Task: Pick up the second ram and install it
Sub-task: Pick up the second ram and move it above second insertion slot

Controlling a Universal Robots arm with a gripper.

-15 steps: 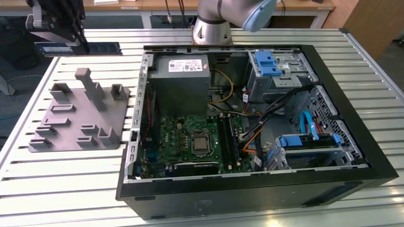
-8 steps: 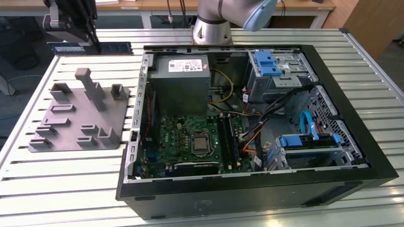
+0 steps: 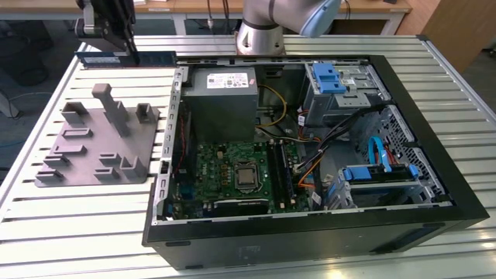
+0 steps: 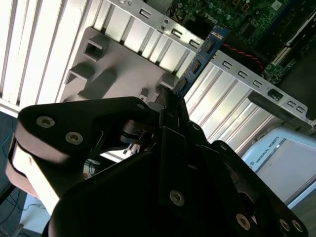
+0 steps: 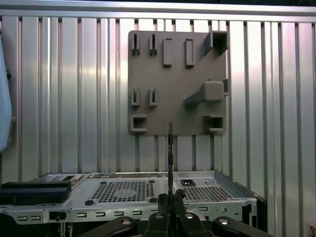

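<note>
Right now your gripper [image 3: 129,54] is clamped on the second ram [image 3: 151,58], pinching it near mid-length. In the exterior view the stick hangs level and on edge above the slatted table [image 3: 69,232], beyond the far corner of the grey fixture plate [image 3: 101,145] and just outside the open computer case [image 3: 434,192]. The second wrist view shows the board [image 4: 200,61] jutting out past the fingers [image 4: 168,106]. In the first wrist view it [image 5: 170,148] reads as one thin upright line over the fixture plate [image 5: 173,79], so the hold looks square rather than skewed. The work in hand appears to be the carry toward the motherboard [image 3: 229,168], so your care belongs to alignment. Keep that line straight and the long edge level, and hold the grip firm so the stick cannot pivot between the pads. Pass well clear of the case's metal wall [image 3: 180,87] and the loose cables [image 3: 310,157]. Line it up parallel with the black memory slots [image 3: 280,168]; I cannot tell from here which of them is free.
</note>
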